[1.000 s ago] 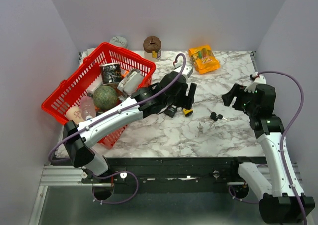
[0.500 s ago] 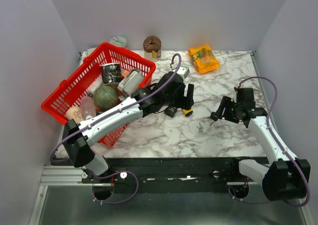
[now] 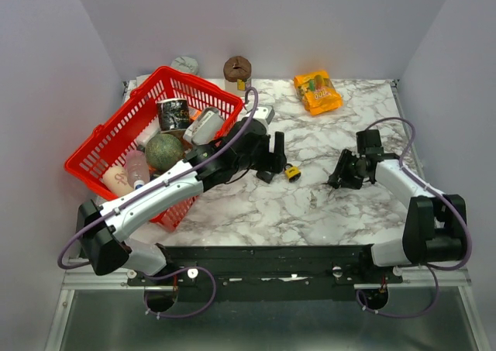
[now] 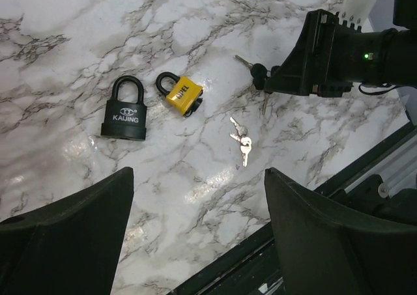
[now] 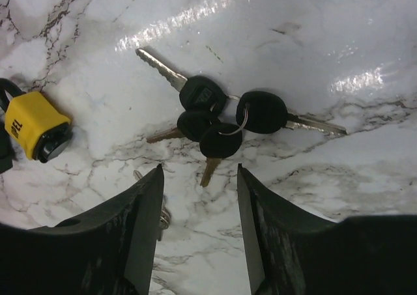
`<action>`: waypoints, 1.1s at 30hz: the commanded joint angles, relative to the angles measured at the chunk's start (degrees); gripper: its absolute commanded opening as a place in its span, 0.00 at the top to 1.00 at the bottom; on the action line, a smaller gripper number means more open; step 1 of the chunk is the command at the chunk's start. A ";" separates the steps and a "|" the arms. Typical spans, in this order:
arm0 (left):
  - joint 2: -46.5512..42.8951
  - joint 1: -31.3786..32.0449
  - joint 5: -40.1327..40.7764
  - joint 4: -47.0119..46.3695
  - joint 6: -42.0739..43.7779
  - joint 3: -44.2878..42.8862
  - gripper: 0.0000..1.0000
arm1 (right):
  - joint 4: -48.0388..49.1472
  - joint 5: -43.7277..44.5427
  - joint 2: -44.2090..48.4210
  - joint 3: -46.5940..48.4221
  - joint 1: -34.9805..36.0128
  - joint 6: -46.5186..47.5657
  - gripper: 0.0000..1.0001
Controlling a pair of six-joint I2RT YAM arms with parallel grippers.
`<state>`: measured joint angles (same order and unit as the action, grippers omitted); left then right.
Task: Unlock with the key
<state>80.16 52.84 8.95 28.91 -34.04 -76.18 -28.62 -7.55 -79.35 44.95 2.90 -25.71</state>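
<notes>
Swung right gripper down over the key bunch right of the tabletop's centre, fingers closing in, gripping nothing yet, so nearly at pickup. Left gripper spread wide above black padlock and yellow padlock.

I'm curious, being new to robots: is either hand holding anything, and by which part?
Nothing is held. The right hand hovers open over the bunch of black-headed metal keys; the left hand is open too.

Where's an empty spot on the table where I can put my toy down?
The table is bare along its near edge, in front of the black padlock and yellow padlock, and behind the right gripper beside the orange bag. Crowded: the middle, with keys, and the red basket side.
</notes>
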 commanded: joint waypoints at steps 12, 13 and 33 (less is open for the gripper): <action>-2.55 -2.04 1.95 -1.05 -0.94 1.74 0.12 | -0.56 4.73 -6.17 3.39 0.09 -4.34 0.48; -2.55 -2.13 1.86 -0.78 -0.85 1.74 0.12 | -0.56 5.00 -6.25 3.30 0.01 -4.52 0.48; -0.97 -3.62 -1.04 -0.51 2.66 0.07 0.11 | 0.14 3.51 -11.27 5.32 0.00 -5.75 0.85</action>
<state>78.08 49.80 9.78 29.06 -32.60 -74.54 -27.90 -4.32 -89.60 50.85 2.90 -31.48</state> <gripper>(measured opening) 0.887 0.173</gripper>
